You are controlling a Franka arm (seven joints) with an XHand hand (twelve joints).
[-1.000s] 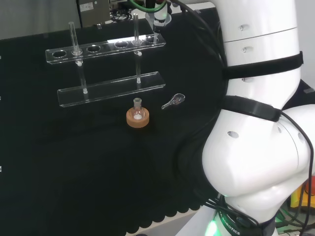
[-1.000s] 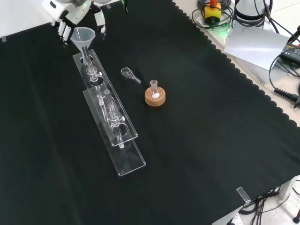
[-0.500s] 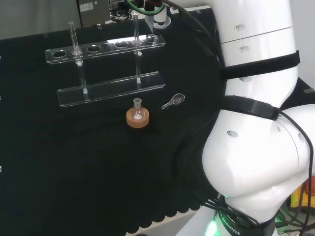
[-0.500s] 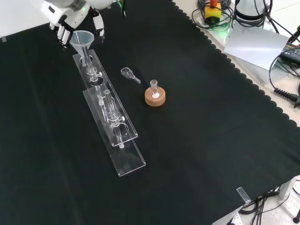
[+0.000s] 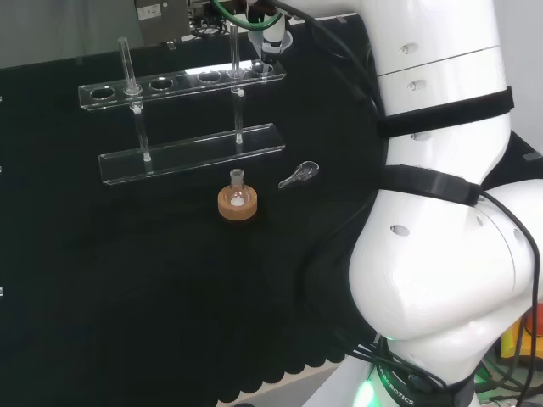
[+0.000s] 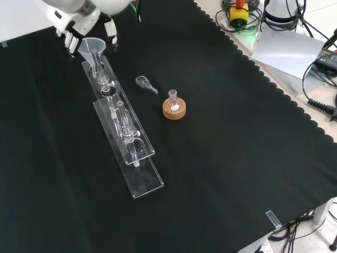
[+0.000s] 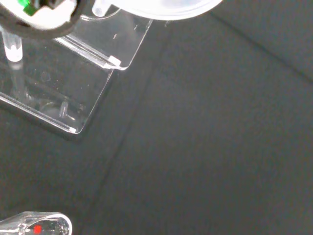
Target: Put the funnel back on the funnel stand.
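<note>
— Where's the hand (image 6: 79,23) now?

— Top left in the front view, fingers (image 6: 68,41) spread either side of the funnel (image 6: 92,48), holding it.

— And the funnel?

— Upright in the end hole of the clear funnel stand (image 6: 122,130), nearest the hand.

— Anything else?

— A small flask (image 6: 173,100) on a cork ring (image 6: 174,110), well apart.

At the upper left of the front view, the hand (image 6: 79,21) reaches in from the top edge, its fingers (image 6: 67,42) straight and spread, pointing down. In the head view, the arm's white links (image 5: 441,212) rise along the right side.
</note>
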